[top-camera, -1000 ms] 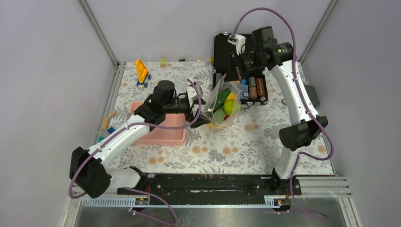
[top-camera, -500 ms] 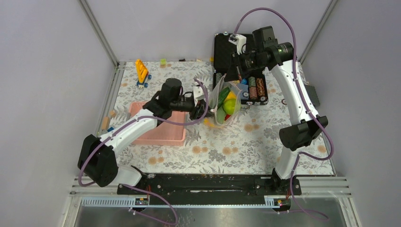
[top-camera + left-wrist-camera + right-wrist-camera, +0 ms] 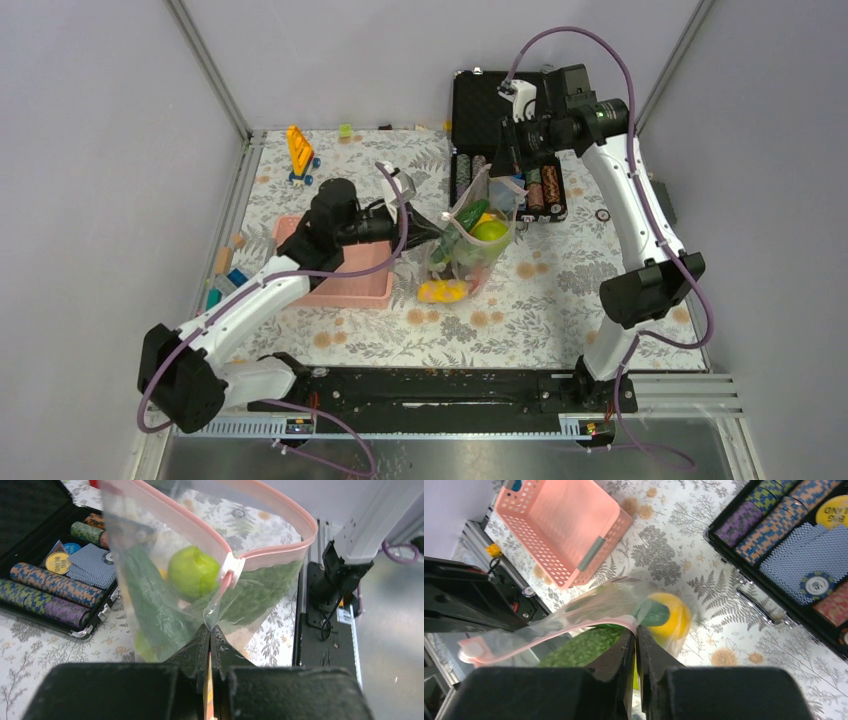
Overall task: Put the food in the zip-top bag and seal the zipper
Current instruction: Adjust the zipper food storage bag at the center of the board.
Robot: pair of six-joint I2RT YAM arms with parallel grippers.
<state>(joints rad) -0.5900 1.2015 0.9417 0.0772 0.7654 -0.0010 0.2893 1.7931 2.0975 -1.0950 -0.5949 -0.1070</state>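
Observation:
The clear zip-top bag point(image 3: 468, 240) hangs tilted between both arms above the flowered table. Its pink zipper point(image 3: 200, 527) gapes open, with a white slider point(image 3: 231, 569) on it. Inside show a green round fruit point(image 3: 192, 572), a long cucumber point(image 3: 150, 595) and a leafy piece point(image 3: 260, 587). A yellow citrus point(image 3: 671, 617) shows through the film, and a yellow piece point(image 3: 443, 291) lies at the bag's low end. My left gripper point(image 3: 210, 627) point(image 3: 437, 228) is shut on the bag's side film. My right gripper point(image 3: 636, 626) point(image 3: 508, 170) pinches the zipper point(image 3: 549, 635) at the far rim.
A pink latticed basket point(image 3: 345, 275) point(image 3: 569, 520) stands left of the bag, under my left arm. A black hard case point(image 3: 480, 100) with rows of poker chips point(image 3: 50, 587) lies open at the back right. A yellow toy point(image 3: 299, 150) and small blocks point(image 3: 222, 262) sit at the left.
My left gripper has closed on the bag's side. The right gripper has barely shifted with the rim, and the bag now stretches out between them, its low end nearer the front.

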